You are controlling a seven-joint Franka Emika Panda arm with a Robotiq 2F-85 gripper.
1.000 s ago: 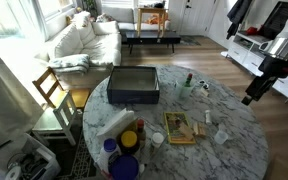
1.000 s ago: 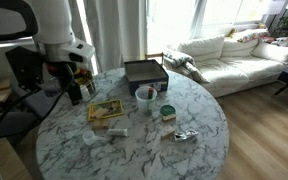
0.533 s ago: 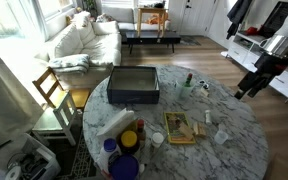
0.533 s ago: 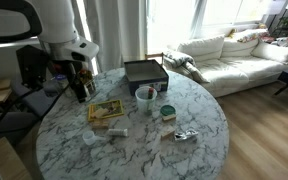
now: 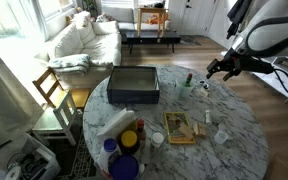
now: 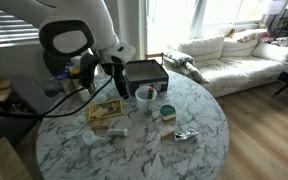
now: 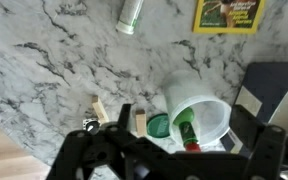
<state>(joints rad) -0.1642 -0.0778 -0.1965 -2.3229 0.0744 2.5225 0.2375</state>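
In an exterior view the gripper (image 5: 212, 68) hovers over the table (image 5: 234, 125). In an exterior view it hangs beside the cup (image 6: 145, 96). The wrist view shows the fingers (image 7: 125, 118) apart and empty, above the cup. This looks like the approach; next calls for a straight descent.

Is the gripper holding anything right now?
No: in the wrist view the gripper stands open with nothing clamped, the white cup beneath it.

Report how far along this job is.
Done so far: nothing is grasped; the marker stands in the white cup on the marble table. In hand: the gripper hovers open above that cup, near the green lid. Left: any grasp, not yet made.
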